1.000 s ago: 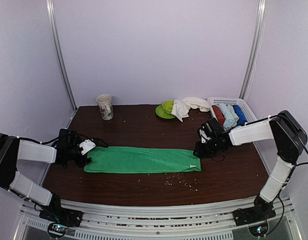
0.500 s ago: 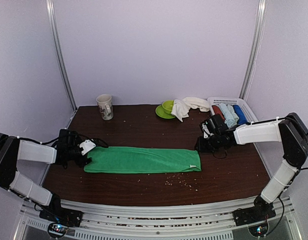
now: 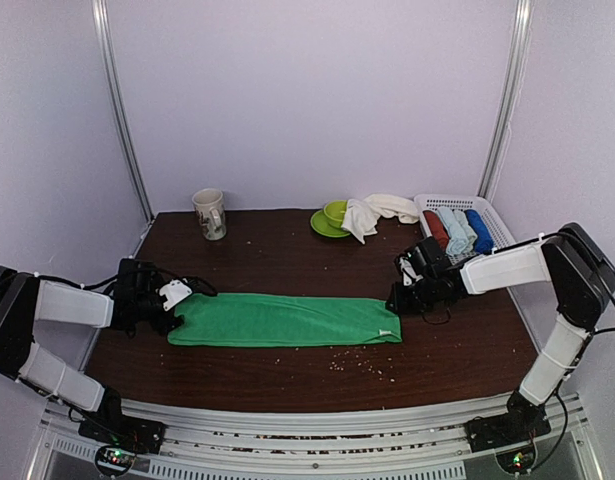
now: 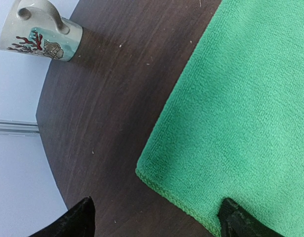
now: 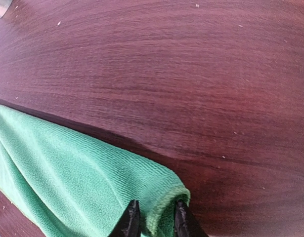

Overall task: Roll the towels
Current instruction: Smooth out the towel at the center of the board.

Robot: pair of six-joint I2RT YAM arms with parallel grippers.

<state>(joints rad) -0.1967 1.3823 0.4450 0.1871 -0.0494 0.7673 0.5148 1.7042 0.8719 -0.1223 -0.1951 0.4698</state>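
Note:
The bright green towel (image 3: 285, 320) lies flat as a long folded strip across the middle of the table. My left gripper (image 3: 177, 300) is open at the towel's left end. In the left wrist view (image 4: 159, 222) its tips stand wide apart, one over the towel's corner (image 4: 231, 123), one over bare wood. My right gripper (image 3: 397, 298) is at the right end. In the right wrist view (image 5: 156, 219) its fingers are shut on the towel's folded edge (image 5: 92, 182). The cream-white towel (image 3: 372, 212) lies crumpled at the back, draped over a green bowl.
A patterned mug (image 3: 210, 213) stands at the back left, also in the left wrist view (image 4: 40, 34). A green bowl on a plate (image 3: 332, 218) sits at the back centre. A white basket (image 3: 492, 222) at the back right holds red, pale blue and dark blue rolls. Crumbs (image 3: 357, 362) dot the front.
My right gripper drew back from the towel's right end, then came back down onto it. The left arm and the towel have not moved.

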